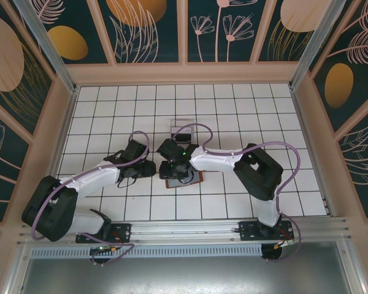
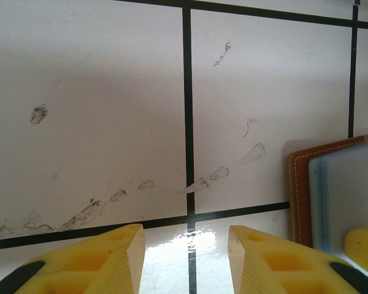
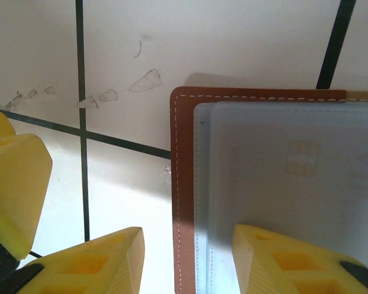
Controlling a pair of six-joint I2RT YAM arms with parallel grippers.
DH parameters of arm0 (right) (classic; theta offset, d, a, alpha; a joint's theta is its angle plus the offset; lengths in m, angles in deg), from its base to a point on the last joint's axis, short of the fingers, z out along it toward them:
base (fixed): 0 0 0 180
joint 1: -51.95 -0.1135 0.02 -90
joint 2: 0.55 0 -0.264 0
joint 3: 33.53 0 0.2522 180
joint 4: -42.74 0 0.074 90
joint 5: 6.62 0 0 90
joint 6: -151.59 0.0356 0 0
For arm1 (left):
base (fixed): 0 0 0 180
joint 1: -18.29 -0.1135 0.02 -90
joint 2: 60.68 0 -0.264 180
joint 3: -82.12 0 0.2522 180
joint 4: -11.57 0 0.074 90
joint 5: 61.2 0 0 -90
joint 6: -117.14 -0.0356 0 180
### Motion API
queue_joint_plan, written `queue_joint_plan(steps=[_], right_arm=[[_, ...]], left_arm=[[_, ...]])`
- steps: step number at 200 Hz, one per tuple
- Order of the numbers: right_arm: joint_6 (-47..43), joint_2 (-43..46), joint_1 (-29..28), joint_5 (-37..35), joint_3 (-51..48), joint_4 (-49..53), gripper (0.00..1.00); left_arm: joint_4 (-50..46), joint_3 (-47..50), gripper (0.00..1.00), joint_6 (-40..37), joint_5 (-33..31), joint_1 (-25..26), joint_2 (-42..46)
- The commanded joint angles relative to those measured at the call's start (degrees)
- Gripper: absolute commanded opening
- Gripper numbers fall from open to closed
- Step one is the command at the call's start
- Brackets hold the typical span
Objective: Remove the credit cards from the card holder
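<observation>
Just toward 6 o'clock from the middle of the tiled table [image 1: 245, 110], the card holder [image 3: 183, 184] lies flat with its grey-blue lining up, under the right wrist. A clear tray [image 1: 184, 130] sits at 12 o'clock from it.

A pale card [image 3: 297, 160] with a faint chip mark sits in the pocket. I cannot tell whether more lie beneath it.

The right gripper [image 3: 187, 233] is partly open and holds nothing. One finger hangs over the lining and the other over bare tile, straddling the holder's 9 o'clock edge. The left gripper [image 2: 185, 236] is also partly open and empty, over the tile just beside that same edge.

The card looks light, thin, stiff and slick, and it probably sits snugly in its sleeve. The holder looks soft and light, so it would likely slide or lift along with the card. My judgement is that one gripper should pin the stitched brown border while the other pinches an exposed card edge and draws it out along the pocket.
</observation>
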Motion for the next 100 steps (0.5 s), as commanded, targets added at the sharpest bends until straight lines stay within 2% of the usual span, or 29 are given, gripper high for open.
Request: queue_joint_plan(steps=[1,100], right_arm=[[0.87,1.33,0.17,-3.32,-0.85,4.26,0.44],[-0.29,-1.62,-1.97,-15.48,6.28,17.44,0.44]], left_arm=[[0.13,-0.11,0.41,-0.86,0.34,-0.18,-0.14],[-0.51,-0.81,0.41,-1.48,0.43,-0.20,-0.33]])
